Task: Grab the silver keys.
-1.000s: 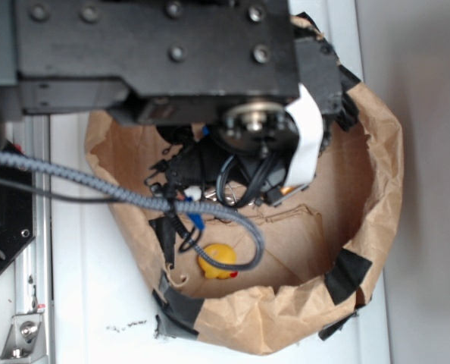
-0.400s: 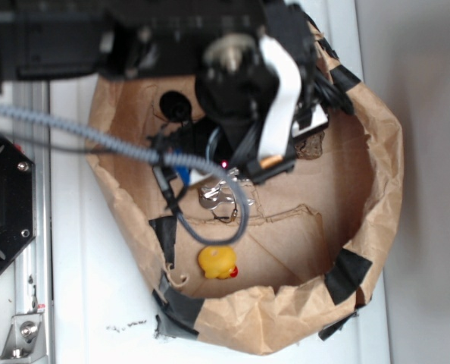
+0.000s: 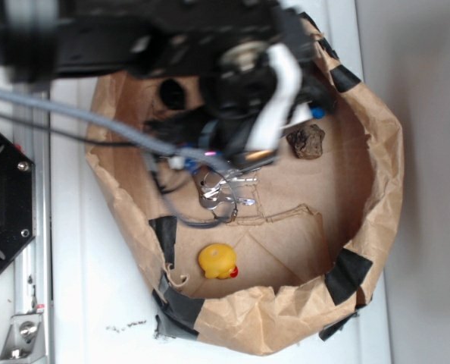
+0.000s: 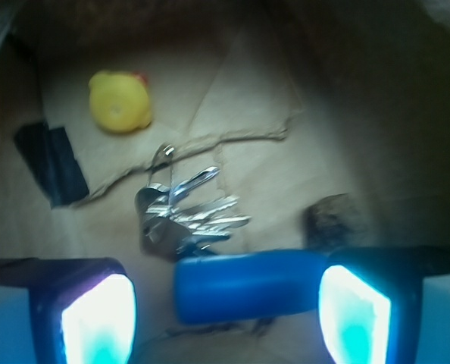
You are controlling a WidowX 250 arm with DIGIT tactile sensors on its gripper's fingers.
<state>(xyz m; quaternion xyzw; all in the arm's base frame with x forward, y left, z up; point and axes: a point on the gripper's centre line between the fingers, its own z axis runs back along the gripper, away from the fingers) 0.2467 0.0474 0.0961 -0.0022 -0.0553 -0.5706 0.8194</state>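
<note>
From the wrist camera, the gripper [image 4: 225,307] fills the bottom edge, its two fingers [image 4: 96,318] glowing pale cyan at either side and standing wide apart, with nothing pinched between them. Lying crosswise in the gap between them is a blue plastic bottle [image 4: 244,287], resting on the brown paper floor. Just beyond the bottle, touching or nearly touching its upper edge, sit the silver keys [image 4: 183,216], fanned out with their blades pointing to the right and a thin wire loop rising at their far end. To the right of the keys, near the bottle's end, is a dark brown rough lump [image 4: 332,220] (too blurred to tell what it is). Farther back a torn ridge of paper runs across the floor, and beyond it a yellow rubber duck [image 4: 120,101] sits well apart from the keys. A strip of black tape [image 4: 51,163] lies on the left.

In the exterior view the arm hangs over a brown paper bag [image 3: 384,167] with rolled-down walls patched in black tape, standing on a white worktop [image 3: 89,303]. The keys [image 3: 221,189] lie on the bag floor just below the arm's dark, blurred bulk; the duck [image 3: 217,261] is nearer the bag's lower wall, the brown lump [image 3: 306,141] off to the right.
</note>
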